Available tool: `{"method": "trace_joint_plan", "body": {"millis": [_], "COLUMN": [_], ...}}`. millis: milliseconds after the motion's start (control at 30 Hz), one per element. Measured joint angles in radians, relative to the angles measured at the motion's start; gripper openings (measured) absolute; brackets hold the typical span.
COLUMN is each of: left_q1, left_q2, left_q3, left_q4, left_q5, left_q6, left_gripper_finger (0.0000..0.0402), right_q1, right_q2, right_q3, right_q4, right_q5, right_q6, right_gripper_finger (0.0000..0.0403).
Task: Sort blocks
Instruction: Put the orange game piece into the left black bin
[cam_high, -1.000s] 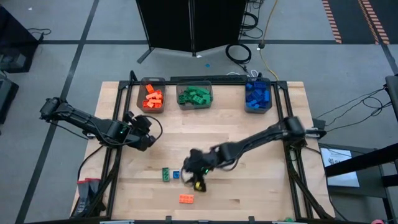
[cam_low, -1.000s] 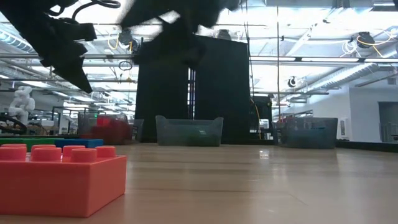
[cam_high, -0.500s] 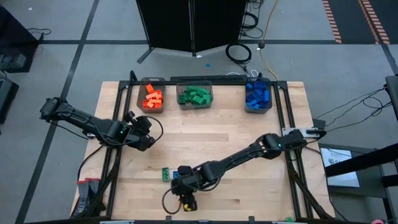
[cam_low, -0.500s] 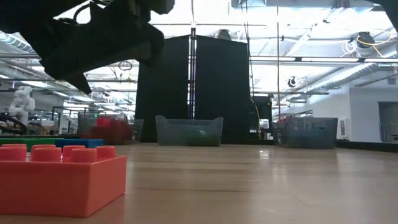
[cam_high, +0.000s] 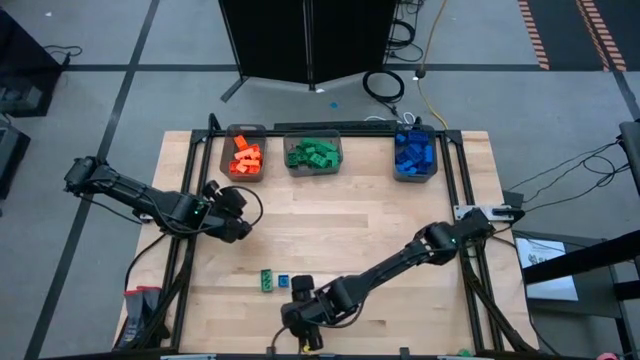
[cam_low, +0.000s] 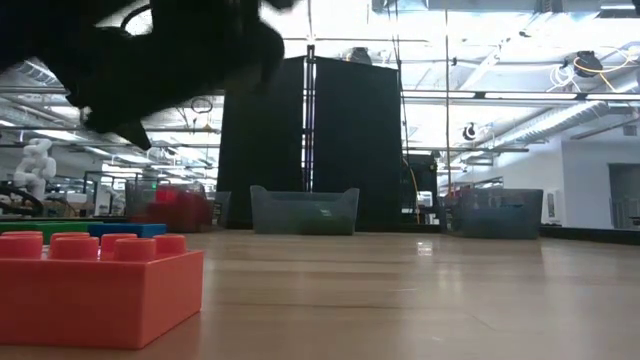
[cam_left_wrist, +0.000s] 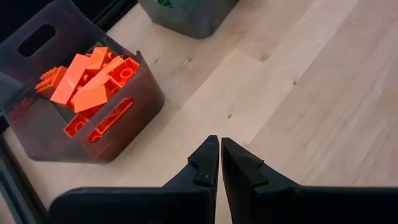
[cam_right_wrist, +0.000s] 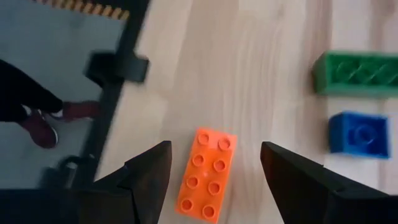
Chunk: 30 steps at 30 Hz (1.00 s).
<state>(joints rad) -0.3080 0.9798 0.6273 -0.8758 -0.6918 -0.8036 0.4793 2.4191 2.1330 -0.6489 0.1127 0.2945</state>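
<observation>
Orange brick (cam_right_wrist: 207, 175) (eight studs, lying flat), right pincer (cam_right_wrist: 214, 171) open above it, left pincer (cam_left_wrist: 220, 163) closed.

On the pale wooden worktop (cam_high: 400, 230), three grey translucent bins line the far edge, holding orange (cam_high: 245, 155), green (cam_high: 313, 153) and blue bricks (cam_high: 414, 152). The right tool (cam_high: 305, 330) sits at the near edge beside a green brick (cam_high: 267, 280) and a blue brick (cam_high: 283, 281). The left tool (cam_high: 235, 210) waits near the left edge.
</observation>
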Motion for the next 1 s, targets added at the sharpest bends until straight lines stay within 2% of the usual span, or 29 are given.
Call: {"method": "trace_joint_plan", "body": {"millis": [400,467,567,600,800,1000], "left_q1": [0.000,0.000,0.000,0.000,0.000,0.000], "left_q2": [0.000,0.000,0.000,0.000,0.000,0.000], "left_q3": [0.000,0.000,0.000,0.000,0.000,0.000], "left_q4": [0.013,0.014,0.014,0.014,0.014,0.002], "left_q5": [0.009,0.011,0.015,0.017,0.029,0.034], "left_q6": [-0.002,-0.003,-0.003,-0.003,-0.002,-0.002], "left_gripper_finger": [0.0023,0.0023,0.0023,0.0023,0.0023,0.0023], "right_q1": [0.007,0.003,0.004,0.007,0.002,-0.013], "right_q2": [0.136,0.148,0.150,0.149,0.149,0.169], "right_q3": [0.004,0.006,0.007,0.006,0.029,0.197], "right_q4": [-0.021,-0.055,-0.090,-0.100,-0.103,-0.225], "right_q5": [0.012,0.014,0.047,0.057,0.056,0.119], "right_q6": [0.154,0.228,0.269,0.270,0.300,0.204], "right_gripper_finger": [0.0235,0.0207,0.0128,0.0116,0.0119,0.0119]}}
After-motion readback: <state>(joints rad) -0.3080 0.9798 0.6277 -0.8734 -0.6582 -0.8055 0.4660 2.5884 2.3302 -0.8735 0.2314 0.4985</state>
